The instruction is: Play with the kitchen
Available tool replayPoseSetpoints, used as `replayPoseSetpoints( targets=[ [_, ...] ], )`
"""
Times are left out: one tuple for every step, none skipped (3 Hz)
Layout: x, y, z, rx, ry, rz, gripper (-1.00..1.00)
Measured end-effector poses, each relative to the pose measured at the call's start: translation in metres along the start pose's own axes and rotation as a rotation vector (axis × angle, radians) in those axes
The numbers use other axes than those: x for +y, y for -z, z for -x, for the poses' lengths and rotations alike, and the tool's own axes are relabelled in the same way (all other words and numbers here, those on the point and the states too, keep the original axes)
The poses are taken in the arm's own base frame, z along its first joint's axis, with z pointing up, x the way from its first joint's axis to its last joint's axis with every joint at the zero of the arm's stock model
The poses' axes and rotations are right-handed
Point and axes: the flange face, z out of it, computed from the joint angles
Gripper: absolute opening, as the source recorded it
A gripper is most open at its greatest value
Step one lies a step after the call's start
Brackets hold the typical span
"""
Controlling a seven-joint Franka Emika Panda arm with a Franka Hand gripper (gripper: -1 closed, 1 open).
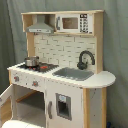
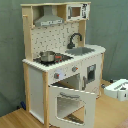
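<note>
The robot's pincer appears only in the second exterior view, at the right, pointing sideways; it is wide open and holding nothing.

The tall white and light-wood toy kitchen (image 1: 60, 70) (image 2: 62, 60) fills the middle of both exterior views, standing on a pale wooden floor (image 2: 107, 112) before a grey-green curtain (image 2: 112, 30). Its smooth white counter ends in a rounded lip. A small shiny metal pot (image 1: 31, 61) (image 2: 47, 56) sits on the black stovetop (image 1: 42, 66) (image 2: 59, 58), beside a reddish burner spot. A grey rectangular sink (image 1: 74, 74) (image 2: 84, 50) lies next to it, with a black curved faucet (image 1: 85, 59) (image 2: 75, 39) arching behind. Above, a grey angled hood (image 1: 40, 26) (image 2: 49, 20) hangs under the top shelf, next to a white microwave (image 1: 74, 23) (image 2: 79, 11) with a dark window. The backsplash is white with a brick-like pattern. Round knobs (image 1: 35, 83) (image 2: 74, 69) dot the white front panel.

The second exterior view shows the windowed white oven door (image 2: 70, 104) hanging open, tilted outward, and the white pincer at the second exterior view's right, apart from the kitchen. The first exterior view shows only the door's edge (image 1: 5, 97) at its left, but gives a plainer look at the white cupboard door (image 1: 62, 106) with its dark panel.
</note>
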Motion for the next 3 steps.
replayPoseSetpoints(
  targets=[
    [0.026, 0.035, -0.022, 0.059, -0.050, 0.064, 1.00],
    [0.028, 0.039, -0.041, 0.071, -0.105, 0.077, 1.00],
    [0.035, 0.037, -0.056, 0.081, -0.167, 0.096, 1.00]
  ],
)
